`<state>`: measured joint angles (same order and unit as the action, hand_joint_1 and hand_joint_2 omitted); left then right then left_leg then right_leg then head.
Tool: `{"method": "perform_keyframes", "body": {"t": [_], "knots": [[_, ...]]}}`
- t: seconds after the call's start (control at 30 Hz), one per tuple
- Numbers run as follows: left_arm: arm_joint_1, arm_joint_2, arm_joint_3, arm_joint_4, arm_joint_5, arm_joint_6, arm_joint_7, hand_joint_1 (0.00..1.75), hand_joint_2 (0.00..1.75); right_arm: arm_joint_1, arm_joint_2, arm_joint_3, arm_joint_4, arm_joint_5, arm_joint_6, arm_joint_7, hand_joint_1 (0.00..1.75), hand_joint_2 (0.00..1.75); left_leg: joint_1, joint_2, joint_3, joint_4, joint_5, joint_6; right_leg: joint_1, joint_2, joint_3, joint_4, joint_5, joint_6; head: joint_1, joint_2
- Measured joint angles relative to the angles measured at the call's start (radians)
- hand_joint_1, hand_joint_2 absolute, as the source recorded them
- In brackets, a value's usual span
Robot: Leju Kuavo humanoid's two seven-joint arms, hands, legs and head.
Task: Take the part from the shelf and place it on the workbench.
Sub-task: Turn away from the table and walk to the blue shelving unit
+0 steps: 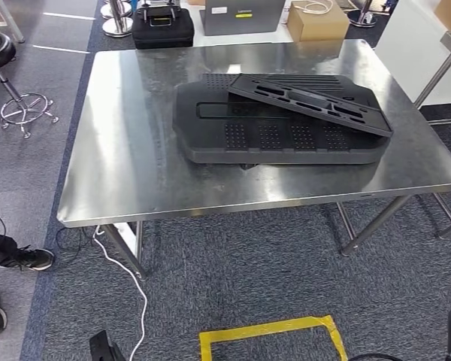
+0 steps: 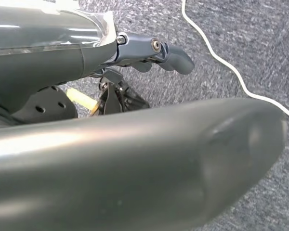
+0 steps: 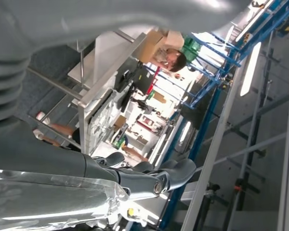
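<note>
Two flat black perforated plastic parts, the slimmer slotted panel tilted across the larger, lie on the stainless-steel workbench, well apart from my left hand and right hand, both holding nothing with fingers extended, partly hidden by their covers.

Bright even overhead light, soft glare streaks across the steel workbench, blurred close foregrounds in both wrist views.
</note>
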<state>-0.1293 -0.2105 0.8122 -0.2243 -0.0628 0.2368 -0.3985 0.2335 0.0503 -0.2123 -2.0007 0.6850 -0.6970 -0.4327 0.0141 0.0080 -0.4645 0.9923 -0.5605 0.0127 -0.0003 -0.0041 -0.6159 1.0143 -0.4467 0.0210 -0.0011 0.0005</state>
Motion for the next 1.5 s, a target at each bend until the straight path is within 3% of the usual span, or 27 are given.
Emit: {"method": "perform_keyframes", "body": {"t": [0.07, 0.17, 0.2, 0.23, 0.3, 0.37, 0.43, 0.47, 0.5, 0.57, 0.63, 0.67, 0.7, 0.73, 0.8, 0.87, 0.93, 1.0, 1.07, 1.13, 1.2, 1.23, 1.27, 1.3, 1.37, 1.43, 1.5], "knots": [[0.001, -0.001, 0.000, 0.000, 0.000, 0.000, 0.000, 0.00, 0.00, 0.001, -0.007, 0.001, 0.002, -0.004, 0.000, 0.006, 0.00, 0.00, 0.000, 0.009, -0.011, -0.002, 0.011, 0.020, -0.004, 0.001, -0.022, 0.051, -0.042, 0.010, 0.001, 0.000], [0.002, -0.001, 0.000, 0.000, 0.000, -0.001, 0.001, 0.00, 0.00, 0.002, -0.014, 0.001, 0.008, -0.007, 0.000, 0.011, 0.00, 0.00, -0.009, 0.027, -0.027, -0.001, 0.025, 0.034, -0.008, 0.001, -0.082, 0.234, -0.147, 0.020, 0.001, 0.000], [0.002, -0.001, 0.000, 0.000, 0.000, -0.002, 0.001, 0.00, 0.00, 0.003, -0.015, 0.002, 0.011, -0.008, 0.000, 0.012, 0.00, 0.00, -0.013, 0.034, -0.032, -0.001, 0.029, 0.035, -0.008, 0.001, -0.088, 0.269, -0.159, 0.020, 0.001, 0.000], [0.003, -0.001, 0.000, 0.000, 0.000, -0.002, 0.001, 0.00, 0.00, 0.004, -0.017, 0.002, 0.014, -0.008, 0.000, 0.014, 0.00, 0.00, -0.016, 0.042, -0.035, -0.001, 0.032, 0.036, -0.007, 0.001, -0.076, 0.268, -0.154, 0.019, 0.001, 0.000], [0.002, -0.001, 0.000, 0.000, 0.000, -0.003, 0.002, 0.00, 0.00, 0.004, -0.021, 0.002, 0.017, -0.009, 0.000, 0.018, 0.00, 0.00, -0.022, 0.057, -0.037, -0.001, 0.034, 0.037, -0.003, -0.010, 0.004, 0.153, -0.103, 0.008, 0.001, 0.000], [0.002, -0.002, 0.000, 0.000, 0.000, -0.004, 0.002, 0.00, 0.00, 0.002, -0.025, 0.003, 0.018, -0.009, 0.000, 0.021, 0.00, 0.00, -0.027, 0.072, -0.038, 0.000, 0.036, 0.034, 0.007, -0.041, 0.080, 0.021, -0.067, -0.008, 0.001, 0.000], [0.001, -0.003, 0.000, 0.000, 0.000, -0.005, 0.003, 0.00, 0.00, 0.001, -0.029, 0.004, 0.018, -0.010, 0.000, 0.024, 0.00, 0.00, -0.030, 0.088, -0.041, 0.001, 0.038, 0.029, 0.016, -0.052, 0.098, -0.025, -0.064, -0.019, 0.000, 0.000], [0.000, -0.003, 0.000, 0.000, 0.000, -0.005, 0.003, 0.00, 0.00, 0.002, -0.030, 0.004, 0.018, -0.011, 0.000, 0.025, 0.00, 0.00, -0.031, 0.097, -0.042, 0.001, 0.039, 0.025, 0.017, -0.043, 0.095, -0.029, -0.061, -0.023, 0.000, 0.000], [-0.001, -0.003, 0.000, 0.000, 0.000, -0.005, 0.003, 0.00, 0.00, 0.004, -0.032, 0.004, 0.018, -0.011, 0.000, 0.025, 0.00, 0.00, -0.030, 0.094, -0.043, 0.003, 0.035, 0.021, 0.015, -0.035, 0.094, -0.033, -0.056, -0.027, 0.000, 0.000], [-0.002, -0.002, 0.000, 0.000, 0.000, -0.005, 0.003, 0.00, 0.00, 0.002, -0.033, 0.005, 0.018, -0.012, 0.000, 0.026, 0.00, 0.00, -0.025, 0.056, -0.060, 0.044, 0.000, 0.011, 0.008, -0.018, 0.091, -0.043, -0.045, -0.038, -0.001, 0.000], [0.000, -0.001, 0.000, 0.000, 0.000, -0.004, 0.003, 0.00, 0.00, -0.001, -0.033, 0.005, 0.019, -0.012, 0.000, 0.028, 0.00, 0.00, -0.018, 0.012, -0.113, 0.163, -0.066, 0.003, 0.005, 0.000, 0.084, -0.044, -0.038, -0.044, -0.002, 0.000], [0.001, -0.001, 0.000, 0.000, 0.000, -0.004, 0.004, 0.00, 0.00, -0.001, -0.033, 0.005, 0.019, -0.012, 0.000, 0.029, 0.00, 0.00, -0.015, 0.005, -0.143, 0.230, -0.093, 0.000, 0.005, 0.011, 0.079, -0.043, -0.036, -0.045, -0.002, 0.000], [0.002, -0.001, 0.000, 0.000, 0.000, -0.004, 0.004, 0.00, 0.00, 0.000, -0.033, 0.005, 0.021, -0.012, 0.000, 0.029, 0.00, 0.00, -0.013, 0.003, -0.165, 0.277, -0.105, -0.003, 0.005, 0.022, 0.075, -0.040, -0.035, -0.045, -0.002, 0.000], [0.002, 0.000, 0.000, 0.000, 0.000, -0.004, 0.004, 0.00, 0.00, 0.000, -0.033, 0.005, 0.022, -0.012, 0.000, 0.029, 0.00, 0.00, -0.010, 0.002, -0.169, 0.287, -0.095, -0.005, 0.004, 0.035, 0.072, -0.037, -0.034, -0.044, -0.002, 0.000], [0.002, 0.000, 0.000, 0.000, 0.000, -0.004, 0.004, 0.00, 0.00, 0.000, -0.033, 0.005, 0.024, -0.013, 0.000, 0.029, 0.00, 0.00, -0.001, -0.011, -0.129, 0.199, -0.029, -0.011, 0.001, 0.062, 0.069, -0.027, -0.036, -0.040, -0.002, 0.000], [0.003, 0.000, 0.000, 0.000, 0.000, -0.004, 0.003, 0.00, 0.00, 0.000, -0.033, 0.005, 0.024, -0.014, 0.000, 0.030, 0.00, 0.00, 0.009, -0.056, -0.081, 0.085, 0.019, -0.016, 0.000, 0.087, 0.057, -0.009, -0.041, -0.029, -0.001, 0.000], [0.004, 0.000, 0.000, 0.000, 0.000, -0.004, 0.003, 0.00, 0.00, 0.001, -0.034, 0.005, 0.024, -0.016, 0.000, 0.031, 0.00, 0.00, 0.010, -0.083, -0.069, 0.047, 0.021, -0.013, -0.004, 0.110, 0.039, 0.005, -0.040, -0.014, 0.000, 0.000], [0.003, 0.000, 0.000, 0.000, 0.000, -0.004, 0.003, 0.00, 0.00, 0.006, -0.036, 0.005, 0.023, -0.018, 0.000, 0.033, 0.00, 0.00, 0.008, -0.065, -0.072, 0.044, 0.024, -0.002, -0.009, 0.126, 0.027, 0.008, -0.035, -0.001, 0.000, 0.000], [0.001, -0.001, 0.000, 0.000, 0.000, -0.004, 0.003, 0.00, 0.00, 0.010, -0.038, 0.004, 0.023, -0.019, -0.001, 0.034, 0.00, 0.00, 0.009, -0.041, -0.073, 0.040, 0.030, 0.011, -0.008, 0.096, 0.010, 0.039, -0.057, 0.007, 0.001, 0.000], [0.001, -0.002, 0.000, 0.000, 0.000, -0.004, 0.003, 0.00, 0.00, 0.008, -0.040, 0.005, 0.023, -0.020, -0.001, 0.036, 0.00, 0.00, 0.006, -0.014, -0.074, 0.038, 0.032, 0.018, -0.008, 0.041, -0.037, 0.145, -0.117, 0.014, 0.002, 0.000], [0.005, -0.001, 0.000, 0.000, 0.000, -0.004, 0.003, 0.00, 0.00, 0.010, -0.040, 0.006, 0.025, -0.020, 0.000, 0.039, 0.00, 0.00, 0.001, 0.015, -0.075, 0.038, 0.031, 0.020, -0.011, 0.018, -0.088, 0.265, -0.165, 0.020, 0.001, 0.000], [0.005, -0.001, 0.000, 0.000, 0.000, -0.004, 0.003, 0.00, 0.00, 0.012, -0.040, 0.006, 0.026, -0.021, 0.000, 0.040, 0.00, 0.00, 0.000, 0.028, -0.076, 0.038, 0.031, 0.020, -0.012, 0.013, -0.096, 0.286, -0.166, 0.021, 0.001, 0.000], [0.005, -0.001, 0.000, 0.000, 0.000, -0.004, 0.003, 0.00, 0.00, 0.013, -0.040, 0.006, 0.027, -0.021, 0.000, 0.040, 0.00, 0.00, -0.001, 0.040, -0.075, 0.038, 0.030, 0.020, -0.012, 0.009, -0.083, 0.265, -0.146, 0.020, 0.001, 0.000], [0.003, -0.001, 0.000, 0.000, 0.000, -0.004, 0.003, 0.00, 0.00, 0.014, -0.041, 0.006, 0.027, -0.021, 0.000, 0.040, 0.00, 0.00, -0.002, 0.050, -0.074, 0.038, 0.029, 0.020, -0.011, 0.001, -0.053, 0.209, -0.115, 0.019, 0.001, 0.000], [0.001, -0.002, 0.000, 0.000, 0.000, -0.004, 0.002, 0.00, 0.00, 0.013, -0.041, 0.006, 0.026, -0.021, 0.000, 0.041, 0.00, 0.00, -0.005, 0.068, -0.072, 0.038, 0.025, 0.016, -0.004, -0.036, 0.016, 0.070, -0.064, 0.010, 0.001, 0.000], [0.000, -0.002, 0.000, 0.000, 0.000, -0.004, 0.002, 0.00, 0.00, 0.013, -0.042, 0.006, 0.026, -0.022, 0.000, 0.041, 0.00, 0.00, -0.008, 0.084, -0.071, 0.038, 0.022, 0.008, 0.007, -0.059, 0.043, 0.008, -0.054, 0.001, 0.000, 0.000], [-0.001, -0.002, 0.000, 0.000, 0.000, -0.004, 0.002, 0.00, 0.00, 0.015, -0.042, 0.005, 0.024, -0.023, 0.000, 0.042, 0.00, 0.00, -0.007, 0.102, -0.067, 0.035, 0.019, -0.002, 0.011, -0.040, 0.040, 0.003, -0.051, -0.008, -0.001, 0.000]]}}
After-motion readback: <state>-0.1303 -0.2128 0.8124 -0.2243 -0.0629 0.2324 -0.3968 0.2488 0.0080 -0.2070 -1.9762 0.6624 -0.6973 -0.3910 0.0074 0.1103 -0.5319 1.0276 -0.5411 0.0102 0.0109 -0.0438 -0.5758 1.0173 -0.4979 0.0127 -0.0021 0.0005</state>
